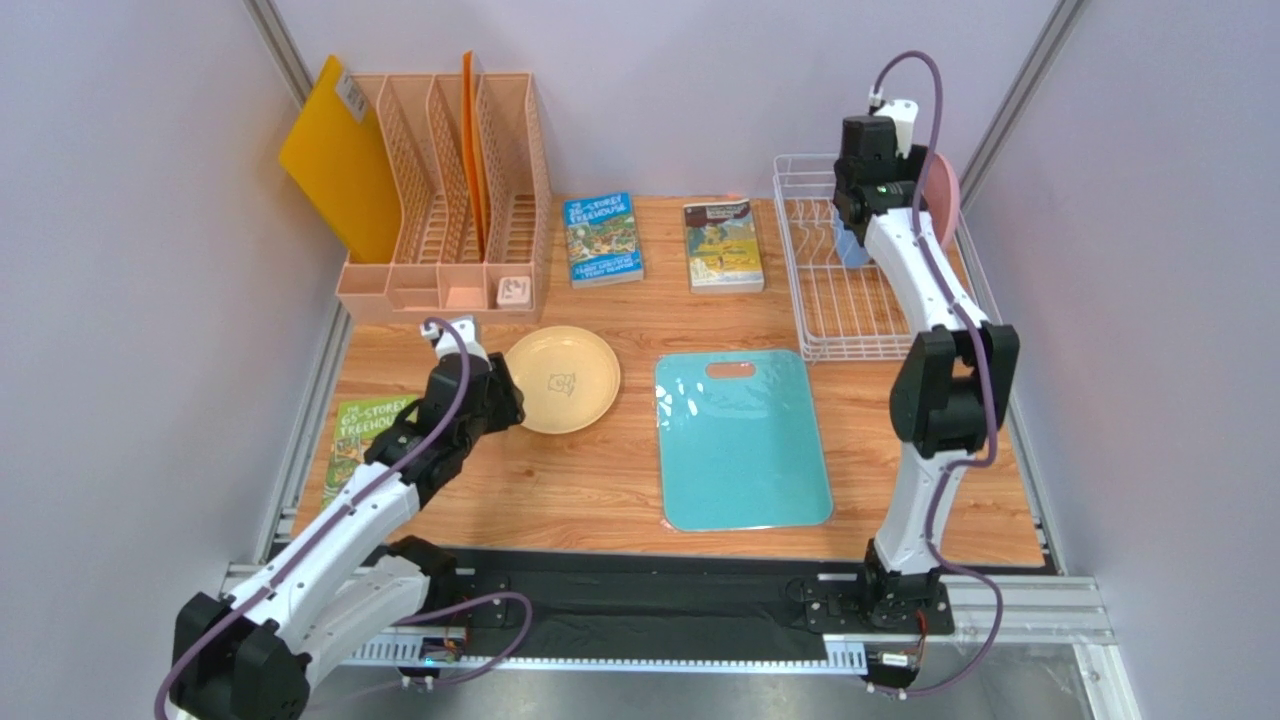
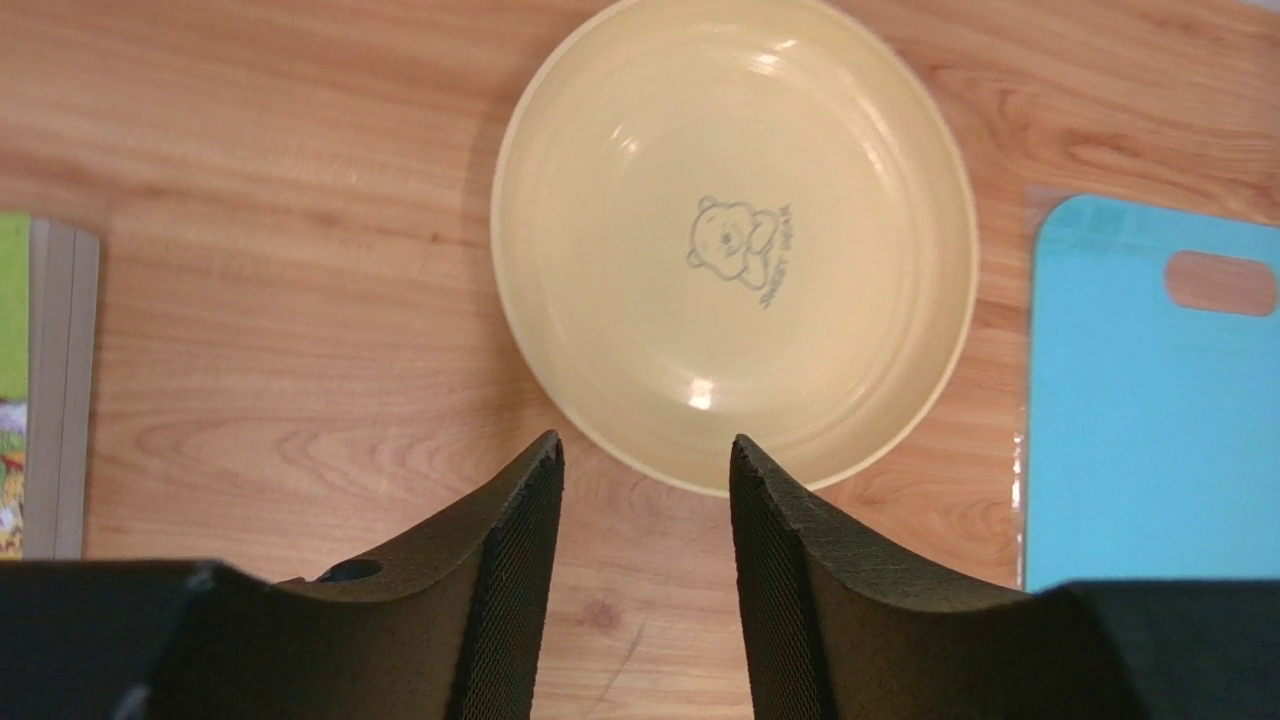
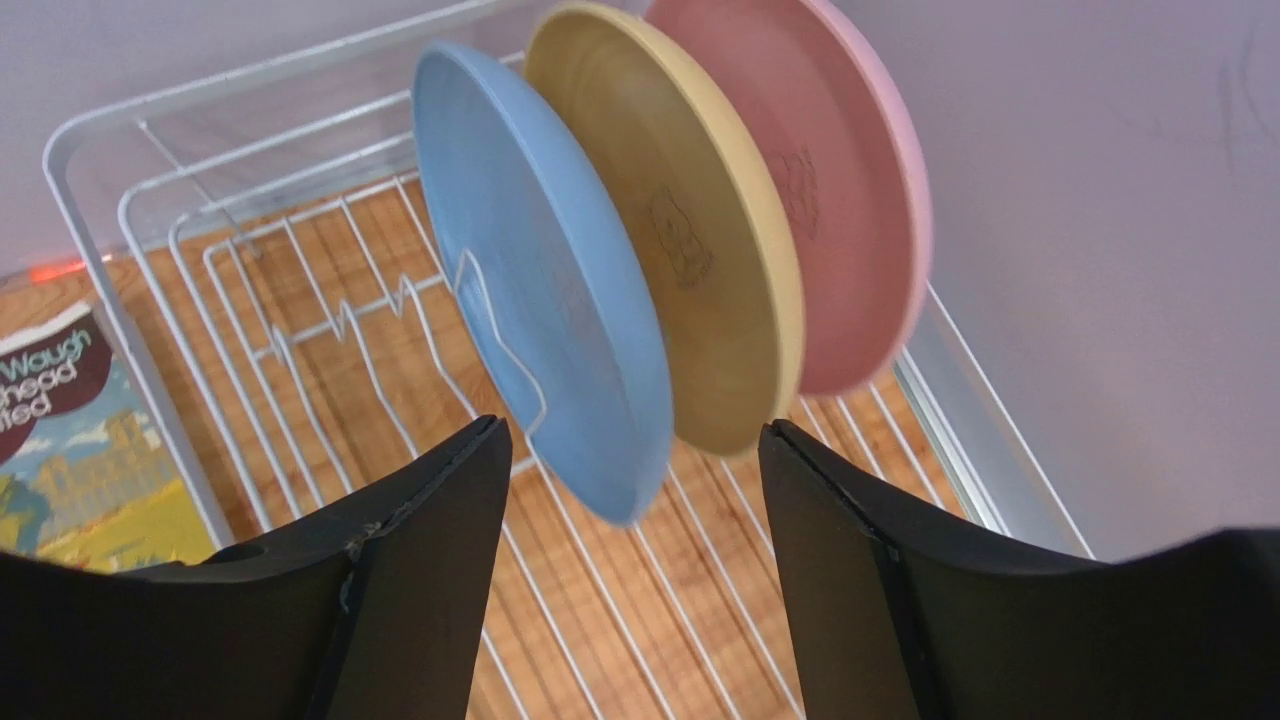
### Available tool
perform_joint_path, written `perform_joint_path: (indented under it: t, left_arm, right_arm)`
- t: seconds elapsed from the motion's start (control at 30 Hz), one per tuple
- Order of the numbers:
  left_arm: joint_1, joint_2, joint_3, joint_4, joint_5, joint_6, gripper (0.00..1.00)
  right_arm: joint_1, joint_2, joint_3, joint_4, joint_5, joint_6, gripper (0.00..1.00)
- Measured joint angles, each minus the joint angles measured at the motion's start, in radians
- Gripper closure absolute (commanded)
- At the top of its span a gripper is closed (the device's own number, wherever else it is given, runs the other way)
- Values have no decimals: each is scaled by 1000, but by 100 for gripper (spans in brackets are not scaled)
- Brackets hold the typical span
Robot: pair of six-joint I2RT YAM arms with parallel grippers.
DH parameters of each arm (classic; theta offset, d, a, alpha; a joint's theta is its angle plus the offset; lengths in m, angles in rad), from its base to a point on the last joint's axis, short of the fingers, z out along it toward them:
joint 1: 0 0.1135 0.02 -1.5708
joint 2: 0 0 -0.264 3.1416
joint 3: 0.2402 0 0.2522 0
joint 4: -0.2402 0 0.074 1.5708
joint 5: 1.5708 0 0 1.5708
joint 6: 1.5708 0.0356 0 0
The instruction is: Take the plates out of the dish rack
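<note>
A cream-yellow plate [image 1: 561,378] with a bear logo lies flat on the table, just ahead of my left gripper [image 1: 504,393]. In the left wrist view that plate [image 2: 736,240] sits beyond the left gripper [image 2: 646,458], which is open, holds nothing and touches nothing. Three plates stand on edge in the white wire dish rack [image 1: 842,323]: grey-blue [image 3: 549,330], tan-mustard [image 3: 691,240] and pink [image 3: 842,195]. My right gripper [image 3: 631,443] hovers open over the rack [image 3: 301,330], with the blue plate's lower edge just ahead of the gap between its fingers. The pink plate [image 1: 944,195] and part of the blue one show past the right arm from above.
A teal cutting board [image 1: 741,438] lies mid-table, right of the cream plate. At the back left stand a peach file organizer [image 1: 443,203] and a yellow board [image 1: 338,173]. Two books [image 1: 603,239] [image 1: 723,245] lie at the back, and a green book [image 1: 358,435] near the left edge.
</note>
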Motion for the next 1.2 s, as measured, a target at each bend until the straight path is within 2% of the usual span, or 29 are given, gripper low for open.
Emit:
perform_joint_path:
  t: [0.07, 0.13, 0.23, 0.47, 0.6, 0.77, 0.93, 1.2]
  left_arm:
    - [0, -3, 23, 19, 14, 27, 46]
    - [0, -1, 42, 41, 31, 54, 46]
    - [0, 12, 58, 66, 47, 85, 46]
    - [0, 79, 62, 101, 72, 112, 46]
    - [0, 103, 62, 104, 84, 115, 46]
    - [0, 106, 62, 115, 89, 118, 46]
    - [0, 106, 62, 127, 89, 126, 46]
    - [0, 108, 61, 135, 88, 130, 46]
  right_arm:
    - [-3, 87, 86, 16, 8, -49, 36]
    - [-2, 153, 142, 26, 9, -93, 43]
    - [-1, 238, 219, 32, 14, -149, 45]
    - [-1, 304, 279, 66, 86, -260, 47]
    - [-1, 322, 279, 86, 113, -308, 62]
    - [-1, 330, 279, 100, 148, -345, 74]
    - [-3, 330, 279, 105, 163, -369, 91]
    - [-3, 330, 265, 116, 181, -407, 78]
